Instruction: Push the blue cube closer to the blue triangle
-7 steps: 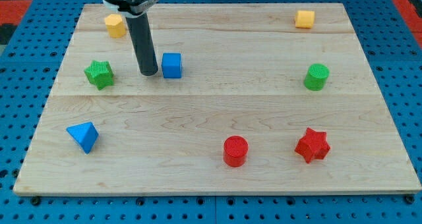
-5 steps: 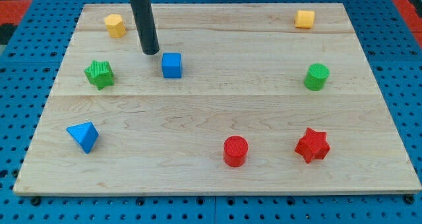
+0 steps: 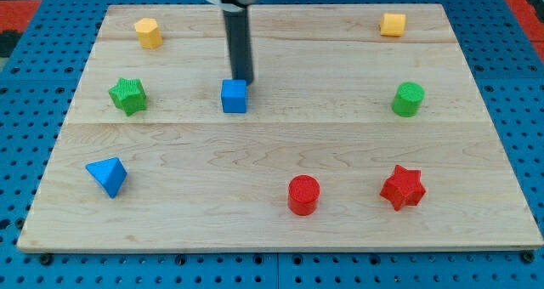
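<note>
The blue cube (image 3: 234, 96) sits on the wooden board (image 3: 280, 136), left of centre in the upper half. My tip (image 3: 244, 80) is right at the cube's top right edge, touching or nearly touching it. The blue triangle (image 3: 107, 176) lies far off at the lower left of the board, well apart from the cube.
A green star (image 3: 127, 95) is left of the cube. A yellow block (image 3: 148, 32) is at the top left and another yellow block (image 3: 393, 24) at the top right. A green cylinder (image 3: 408, 99), a red cylinder (image 3: 303, 195) and a red star (image 3: 402, 187) are on the right and lower right.
My tip went from the cube's left side, up around it, to its top right edge. The cube has shifted slightly right and down.
</note>
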